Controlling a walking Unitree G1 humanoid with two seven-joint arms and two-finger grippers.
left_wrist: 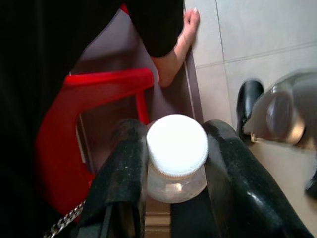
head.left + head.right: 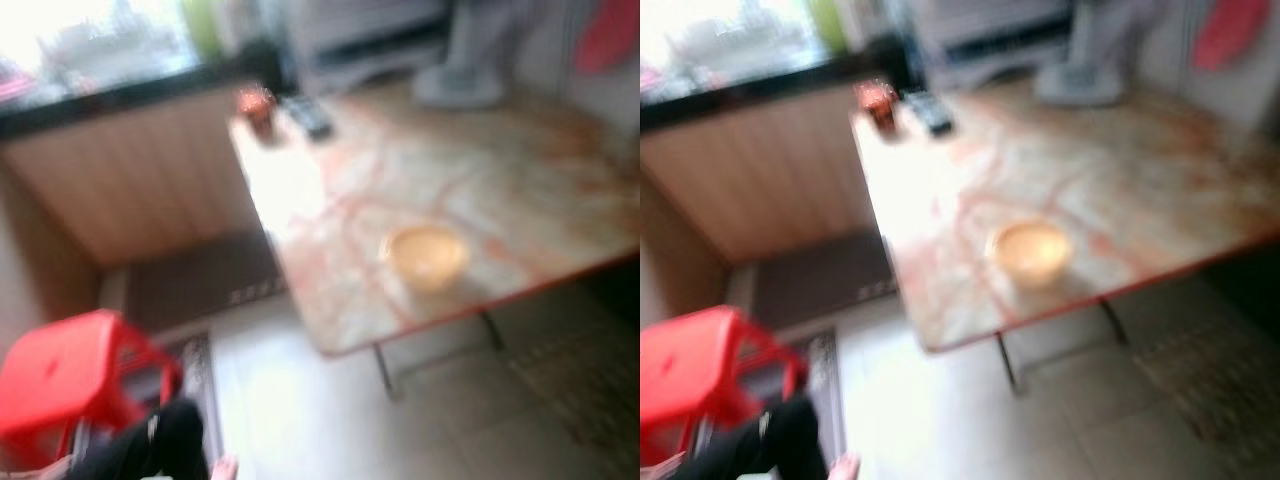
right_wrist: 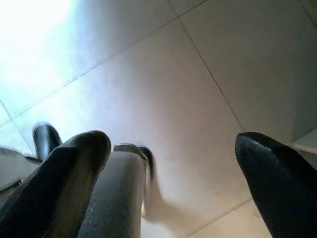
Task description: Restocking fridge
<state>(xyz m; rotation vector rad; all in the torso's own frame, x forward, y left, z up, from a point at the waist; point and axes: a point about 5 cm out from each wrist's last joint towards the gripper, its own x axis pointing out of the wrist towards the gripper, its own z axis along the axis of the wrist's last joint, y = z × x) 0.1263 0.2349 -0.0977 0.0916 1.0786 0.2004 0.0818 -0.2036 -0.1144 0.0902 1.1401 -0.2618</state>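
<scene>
Left gripper (image 1: 171, 163) clamped on a white-lidded jar (image 1: 177, 157) — carried low above a red stool (image 1: 74, 139), presumably bound for the fridge; right gripper (image 3: 171, 163) spread wide over floor tiles; blurred worktop (image 2: 520, 180) ahead.

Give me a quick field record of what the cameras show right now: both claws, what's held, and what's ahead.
left claw: shut on a clear jar with white lid, carried above the floor
right claw: open, holding nothing, over pale floor tiles
ahead: marble-pattern folding table, head views blurred
on table: yellowish bowl near the front edge; small reddish item and dark object at the far corner
lower left: red plastic stool
person: bare foot beside the stool
</scene>
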